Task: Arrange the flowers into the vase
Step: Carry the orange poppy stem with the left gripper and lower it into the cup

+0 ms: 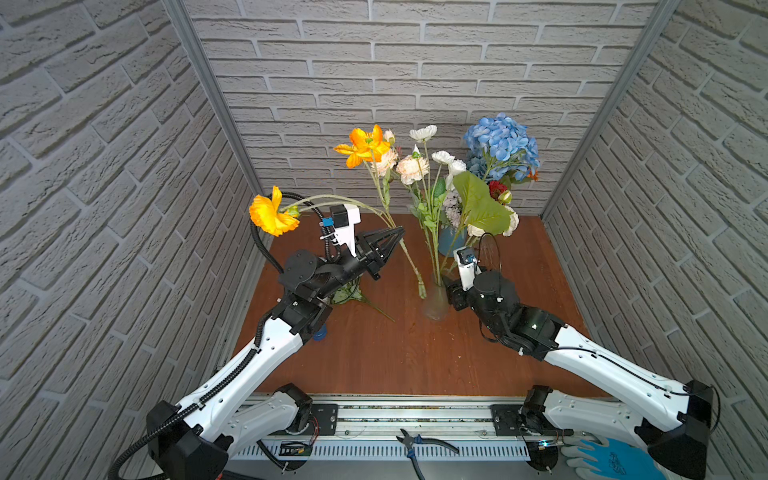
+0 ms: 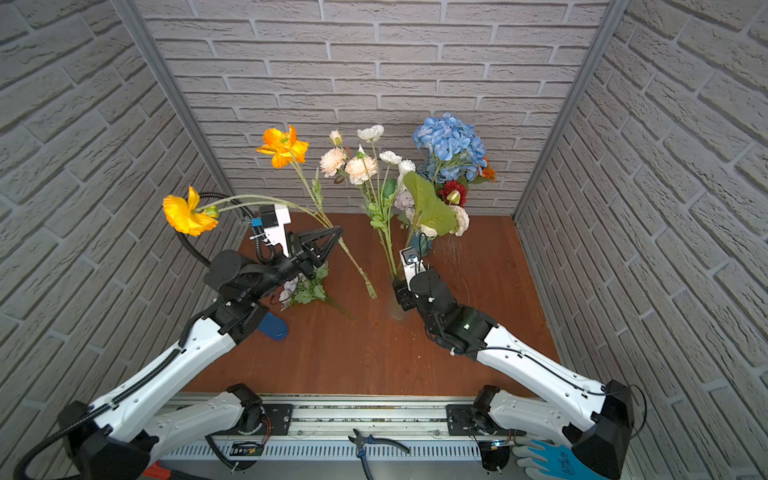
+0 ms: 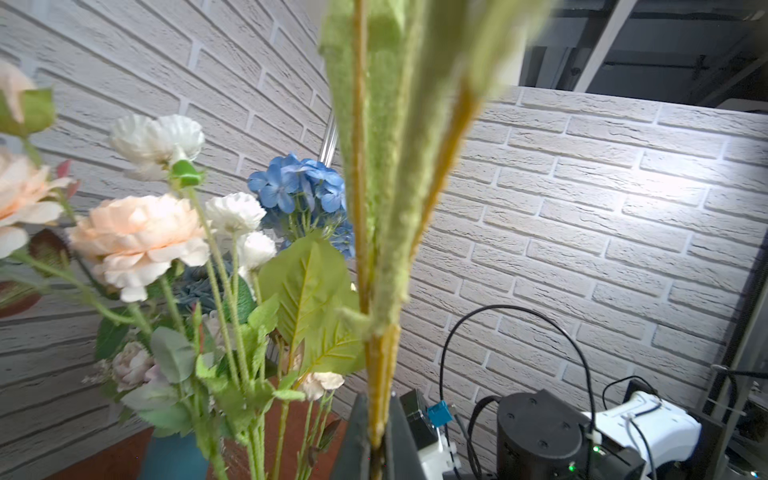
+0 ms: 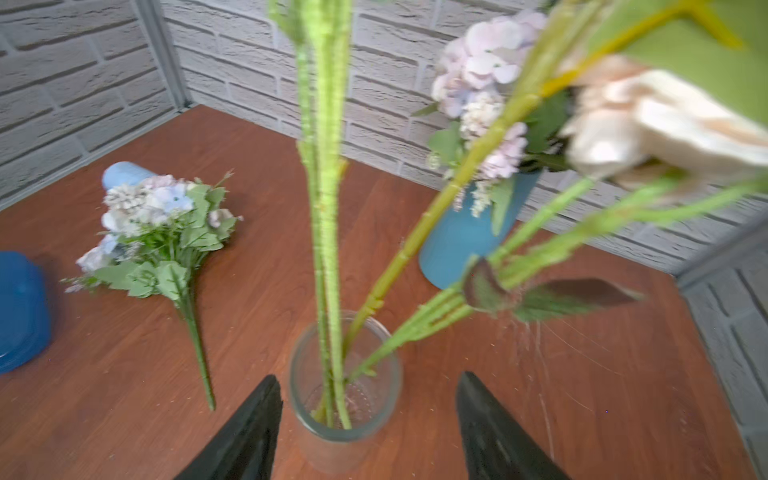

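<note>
Two poppies (image 1: pixel 365 146) on one forked stem (image 1: pixel 411 264), stem pinched tight in left gripper (image 1: pixel 397 232). Stem slants: cut end low, just beside vase (image 1: pixel 435 308) on left-arm side, outside mouth; blooms point up and away from vase. Right gripper (image 4: pixel 369 376) spread wide, fingers above and to the right of vase; contact unclear. Cream roses (image 1: pixel 411 169) stand in vase. Lilac bunch (image 4: pixel 158 232) lies flat, well apart from vase. Judgement: cut end must shift sideways over mouth, stem nearer upright; left arm's job.
</note>
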Motion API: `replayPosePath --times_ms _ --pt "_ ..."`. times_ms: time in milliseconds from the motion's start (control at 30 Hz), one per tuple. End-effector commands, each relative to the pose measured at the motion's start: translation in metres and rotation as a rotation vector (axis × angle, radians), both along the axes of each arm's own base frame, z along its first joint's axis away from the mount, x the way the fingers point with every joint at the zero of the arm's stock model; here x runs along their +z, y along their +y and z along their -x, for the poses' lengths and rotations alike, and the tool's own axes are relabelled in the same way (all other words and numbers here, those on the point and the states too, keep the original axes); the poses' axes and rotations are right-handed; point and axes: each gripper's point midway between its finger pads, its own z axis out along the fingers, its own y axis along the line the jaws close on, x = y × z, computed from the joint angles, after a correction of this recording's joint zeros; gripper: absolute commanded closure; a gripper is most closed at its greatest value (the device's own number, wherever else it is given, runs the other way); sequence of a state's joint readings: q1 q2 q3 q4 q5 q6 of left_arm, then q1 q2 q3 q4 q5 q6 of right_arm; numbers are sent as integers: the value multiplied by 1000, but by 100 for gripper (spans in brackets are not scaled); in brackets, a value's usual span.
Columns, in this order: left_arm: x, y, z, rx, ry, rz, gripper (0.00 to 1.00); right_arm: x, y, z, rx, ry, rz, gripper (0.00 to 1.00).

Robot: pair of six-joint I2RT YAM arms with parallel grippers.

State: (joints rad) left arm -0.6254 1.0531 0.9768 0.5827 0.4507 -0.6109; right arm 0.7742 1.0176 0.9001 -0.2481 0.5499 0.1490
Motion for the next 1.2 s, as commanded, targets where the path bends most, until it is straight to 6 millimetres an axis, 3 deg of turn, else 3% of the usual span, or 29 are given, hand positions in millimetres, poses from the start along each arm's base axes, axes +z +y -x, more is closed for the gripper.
replayPosePath --times_ms 0,233,433,633,733,1000,1167 --pt "23 -9 2 48 -155 18 100 4 -42 -2 -190 -33 -34 31" --pt "12 -51 -17 113 -227 -12 100 -12 -84 -7 -351 6 -89 29" --pt "-9 -79 -43 138 -215 -46 100 -19 -88 -8 -360 14 -97 29" --pt "-23 -94 -61 156 -197 -81 100 -22 -93 -6 -363 15 -87 29" --pt "-42 -102 -69 148 -151 -116 100 -21 -94 -5 -364 12 -85 29" --pt "-117 -111 -80 187 -1 -198 100 -12 -86 -6 -310 -12 -100 28" --pt "-143 -116 -81 187 45 -228 99 -5 -88 -8 -326 -24 -111 1"
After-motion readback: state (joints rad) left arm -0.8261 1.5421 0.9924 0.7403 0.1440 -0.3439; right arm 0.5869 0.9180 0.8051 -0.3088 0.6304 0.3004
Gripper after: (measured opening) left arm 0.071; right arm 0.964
